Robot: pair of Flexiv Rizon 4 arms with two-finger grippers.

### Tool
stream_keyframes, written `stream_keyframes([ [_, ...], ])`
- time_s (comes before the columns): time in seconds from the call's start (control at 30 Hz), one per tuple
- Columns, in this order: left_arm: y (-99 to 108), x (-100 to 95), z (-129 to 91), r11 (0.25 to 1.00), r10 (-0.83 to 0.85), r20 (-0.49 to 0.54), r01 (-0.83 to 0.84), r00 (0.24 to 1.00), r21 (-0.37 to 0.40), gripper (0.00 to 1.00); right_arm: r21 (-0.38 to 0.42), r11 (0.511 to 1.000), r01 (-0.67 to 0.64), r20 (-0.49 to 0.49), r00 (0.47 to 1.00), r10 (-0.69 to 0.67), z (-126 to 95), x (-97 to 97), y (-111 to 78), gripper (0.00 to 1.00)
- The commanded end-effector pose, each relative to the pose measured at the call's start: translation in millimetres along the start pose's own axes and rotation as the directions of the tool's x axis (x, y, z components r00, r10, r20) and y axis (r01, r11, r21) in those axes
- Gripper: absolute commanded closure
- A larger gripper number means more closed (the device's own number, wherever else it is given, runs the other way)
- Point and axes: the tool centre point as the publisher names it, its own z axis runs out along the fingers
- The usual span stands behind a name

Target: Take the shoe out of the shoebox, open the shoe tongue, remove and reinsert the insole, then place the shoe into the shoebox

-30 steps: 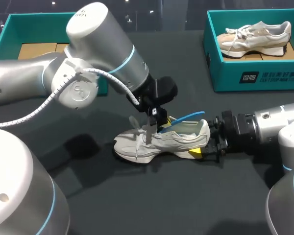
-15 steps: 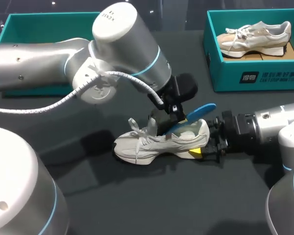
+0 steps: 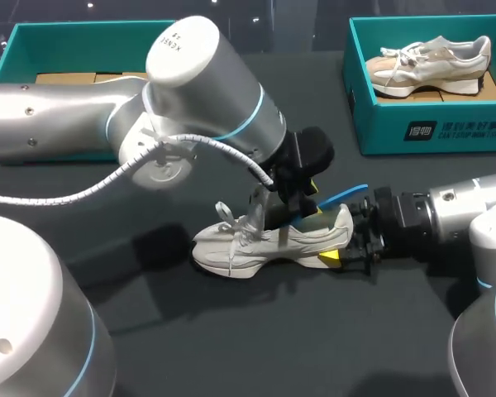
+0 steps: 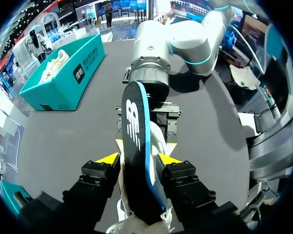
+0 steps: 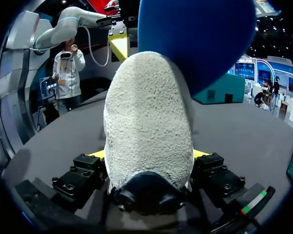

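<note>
A pale grey sneaker (image 3: 248,241) lies on the dark table, toe to the left. My right gripper (image 3: 348,250) is shut on its heel; in the right wrist view the heel (image 5: 149,122) fills the gap between the yellow tips. A blue-edged insole (image 3: 345,195) slants out of the shoe's mouth toward the heel. My left gripper (image 3: 288,205) hangs over the mouth. In the left wrist view the insole (image 4: 136,146) stands between its parted fingers (image 4: 108,158), and the gripper (image 4: 138,159) is open. The blue insole (image 5: 195,34) looms above the heel.
A teal shoebox (image 3: 434,132) at the back right holds a second sneaker (image 3: 430,59). Another teal shoebox (image 3: 33,40) with cardboard inside stands at the back left, partly behind my left arm. Dark tabletop lies in front of the shoe.
My left gripper shifted from the laces toward the shoe's mouth and rose slightly. Its fingers have spread apart. The right arm stayed put on the heel.
</note>
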Motion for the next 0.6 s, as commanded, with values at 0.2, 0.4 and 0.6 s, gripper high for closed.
stream_keyframes([
  [0.2,3.9,3.4,7.9,0.997,0.005,-0.004,-0.005,1.0,0.079,0.53,0.003,1.0,0.0,0.002,1.0,0.0,1.1,1.4,0.6,1.0],
  [0.4,0.1,4.3,14.9,0.995,-0.004,0.011,0.003,1.0,0.098,0.53,0.003,1.0,0.0,0.002,1.0,0.0,1.1,1.4,0.6,1.0],
  [0.6,-0.5,5.4,21.9,0.995,-0.001,0.014,0.0,1.0,0.1,0.53,0.003,1.0,0.0,0.002,1.0,0.0,1.1,1.4,0.6,1.0],
])
